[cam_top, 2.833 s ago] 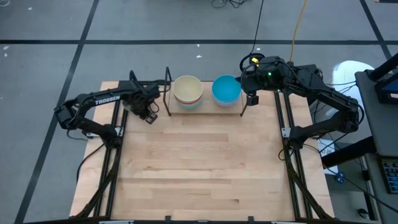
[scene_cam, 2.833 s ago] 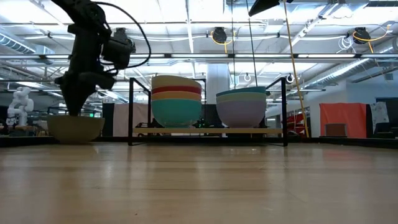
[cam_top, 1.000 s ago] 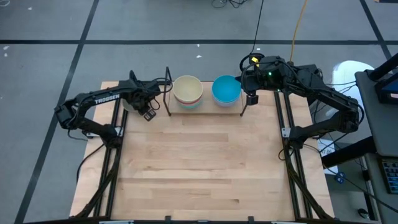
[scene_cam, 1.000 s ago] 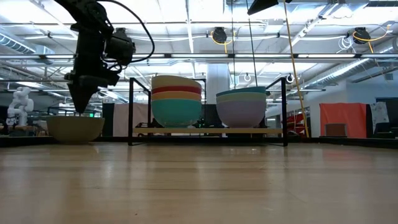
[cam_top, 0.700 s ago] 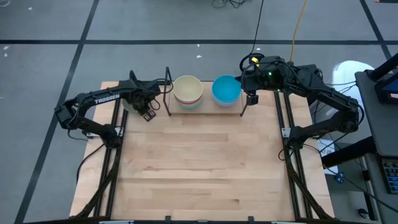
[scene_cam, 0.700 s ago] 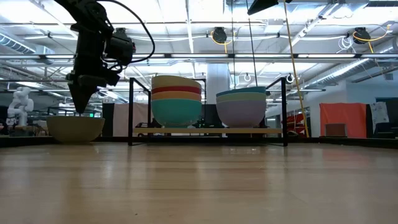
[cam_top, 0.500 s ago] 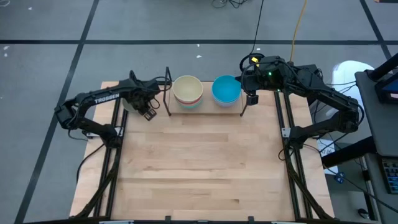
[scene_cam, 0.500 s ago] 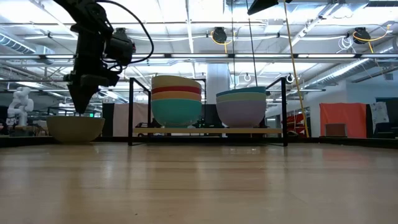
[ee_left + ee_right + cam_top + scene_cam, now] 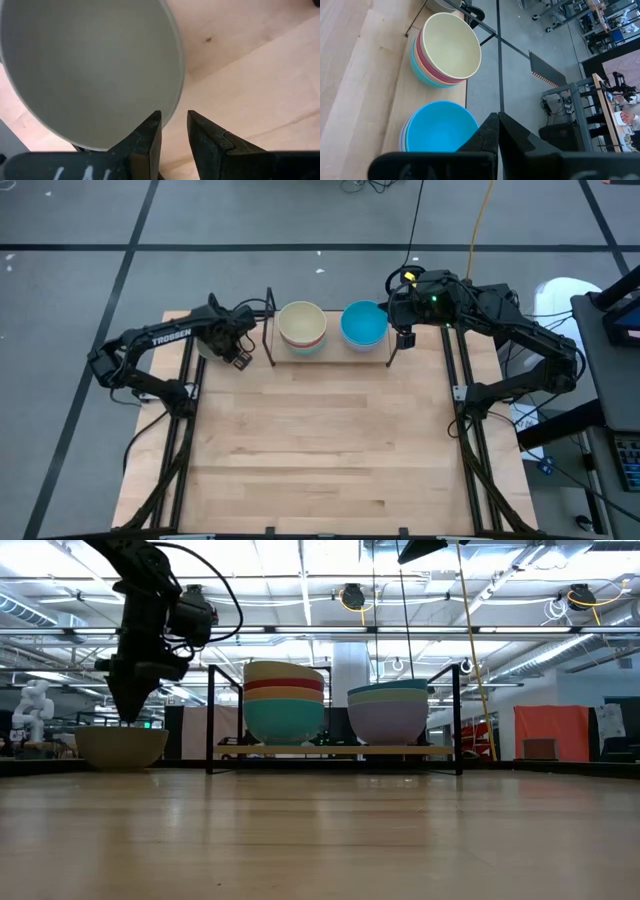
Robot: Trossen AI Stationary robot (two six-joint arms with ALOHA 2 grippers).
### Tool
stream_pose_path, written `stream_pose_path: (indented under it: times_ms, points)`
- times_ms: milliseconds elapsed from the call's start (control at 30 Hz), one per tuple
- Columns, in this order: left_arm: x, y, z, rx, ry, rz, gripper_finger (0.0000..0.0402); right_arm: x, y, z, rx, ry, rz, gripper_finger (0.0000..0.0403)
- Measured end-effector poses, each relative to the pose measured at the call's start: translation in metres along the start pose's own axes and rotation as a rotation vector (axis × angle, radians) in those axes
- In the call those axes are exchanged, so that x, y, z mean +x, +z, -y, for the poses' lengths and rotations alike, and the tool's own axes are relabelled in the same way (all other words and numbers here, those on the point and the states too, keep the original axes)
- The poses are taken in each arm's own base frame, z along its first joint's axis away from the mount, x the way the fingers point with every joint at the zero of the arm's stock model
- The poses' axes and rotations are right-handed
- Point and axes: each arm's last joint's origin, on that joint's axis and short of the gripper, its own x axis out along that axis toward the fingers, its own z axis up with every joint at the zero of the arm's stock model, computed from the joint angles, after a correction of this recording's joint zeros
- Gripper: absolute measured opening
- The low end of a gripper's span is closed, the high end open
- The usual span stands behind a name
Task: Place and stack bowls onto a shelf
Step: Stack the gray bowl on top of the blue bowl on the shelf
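Two stacks of bowls already fill the shelf (image 9: 335,751), leaving only the olive-grey bowl (image 9: 121,746) on the table beside it, where the left gripper (image 9: 173,131) hovers over its rim, open and empty.

A light wood table (image 9: 320,450) sits on a grey floor (image 9: 80,280) marked with dark lines. A yellow cable (image 9: 482,215) and a black cable (image 9: 417,215) run across the floor behind the table. A dark cabinet (image 9: 610,340) stands at the right edge. At table height, the room behind shows ceiling lights (image 9: 300,560), an orange panel (image 9: 547,732) on the right and a small white figure (image 9: 32,712) on the far left. A sawtooth-edged grey piece (image 9: 546,71) lies on the floor near black stands (image 9: 570,107)
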Motion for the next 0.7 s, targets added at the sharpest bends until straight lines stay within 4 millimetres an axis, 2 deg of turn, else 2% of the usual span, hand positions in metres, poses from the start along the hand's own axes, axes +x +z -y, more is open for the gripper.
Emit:
stream_pose_path:
  times_ms: [267, 700]
  points:
    - [0.0004, 0.0006, -0.0019, -0.058, -0.004, -0.003, 0.0099, 0.0, 0.0, 0.0, -0.007, 0.0, 0.0, 0.0]
    - [0.0004, 0.0003, -0.0005, 0.108, -0.039, -0.01, 0.0099, 0.0, 0.0, 0.0, -0.022, 0.0, 0.0, 0.0]
